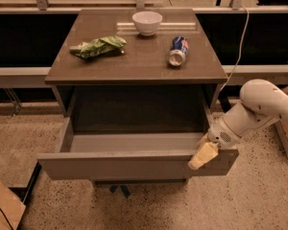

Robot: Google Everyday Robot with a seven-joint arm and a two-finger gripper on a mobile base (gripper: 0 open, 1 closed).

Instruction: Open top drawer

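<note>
The top drawer (pixel 129 164) is the wide grey-brown drawer of the small cabinet. It stands pulled well out toward the camera, and its grey box inside shows nothing in it. My gripper (pixel 203 155) is at the drawer's right front corner, its cream fingers (pixel 205 154) lying over the top edge of the front panel. The white arm (pixel 259 107) reaches in from the right. A narrower drawer front below is mostly hidden under the open drawer.
On the cabinet top (pixel 144 63) lie a green bag (pixel 98 47), a white bowl (pixel 147 22) and a blue can on its side (pixel 177 51). A dark rail runs behind the cabinet. A cardboard box (pixel 2 207) stands at the lower left. The floor is speckled.
</note>
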